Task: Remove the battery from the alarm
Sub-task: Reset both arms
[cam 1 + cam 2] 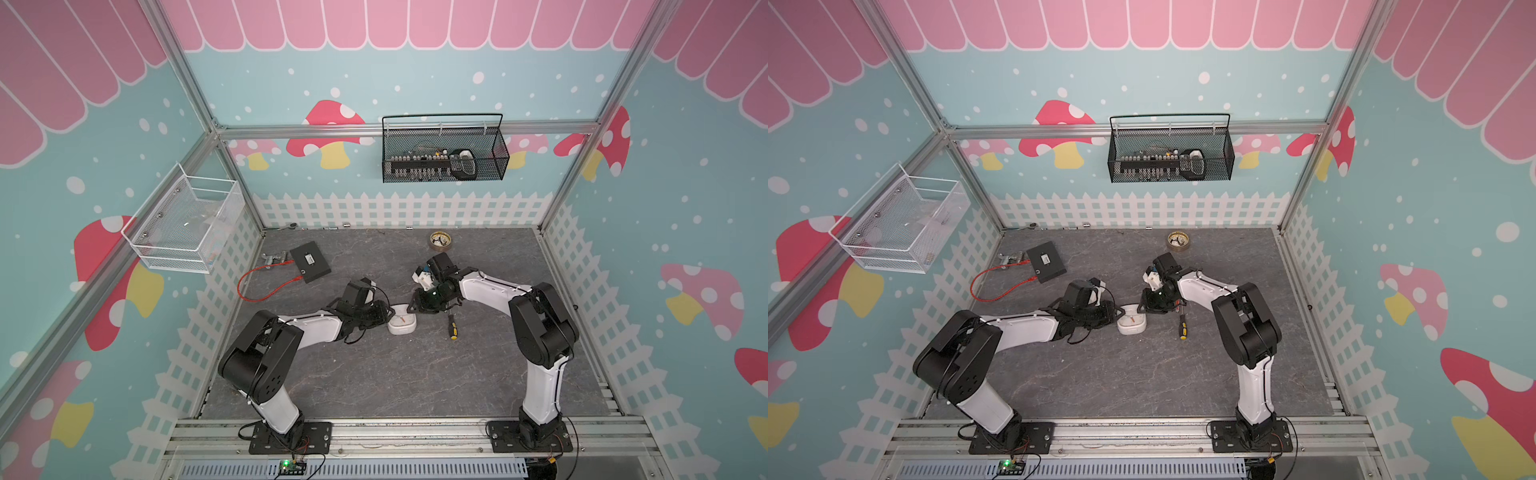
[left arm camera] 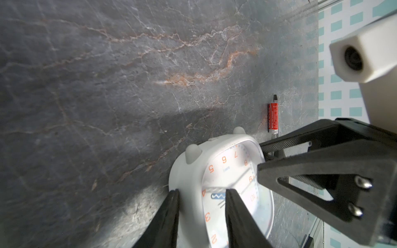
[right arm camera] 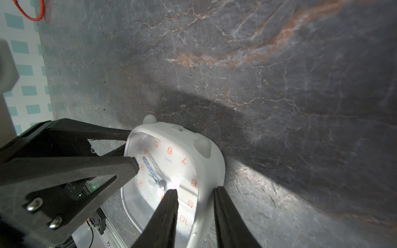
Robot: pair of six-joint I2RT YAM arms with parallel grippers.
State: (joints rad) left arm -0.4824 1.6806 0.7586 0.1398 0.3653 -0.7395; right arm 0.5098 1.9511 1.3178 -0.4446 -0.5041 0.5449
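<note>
The alarm (image 1: 402, 319) sits between the two grippers, its clock face turned up toward both top views. Its orange numerals and two rounded white feet are clear in both wrist views. The left gripper (image 2: 202, 191) straddles the edge by the 3 and 4: one finger (image 2: 236, 219) lies across the clear face, the other (image 2: 167, 219) against the white shell behind. The right gripper (image 3: 195, 189) brackets the opposite edge, by the 9 and 10, with one finger over the face and one just outside the shell. I cannot tell whether it presses or merely stands around that edge. Nor can I tell whether the alarm rests on the tabletop (image 2: 86, 85) or hangs just above it.

The battery (image 2: 273, 117) is out of the alarm, lying on the tabletop just beside the right gripper's farther finger, its metallic end nearest that finger. It lies apart from the alarm's shell, across the alarm from the left gripper. A black-and-yellow screwdriver (image 1: 452, 327) lies near the right gripper, on its side away from the alarm. A brass disc (image 1: 439, 240) is well apart, beyond the right gripper, and a black box (image 1: 310, 262) with a red cable (image 1: 257, 286) is well apart from the left gripper
</note>
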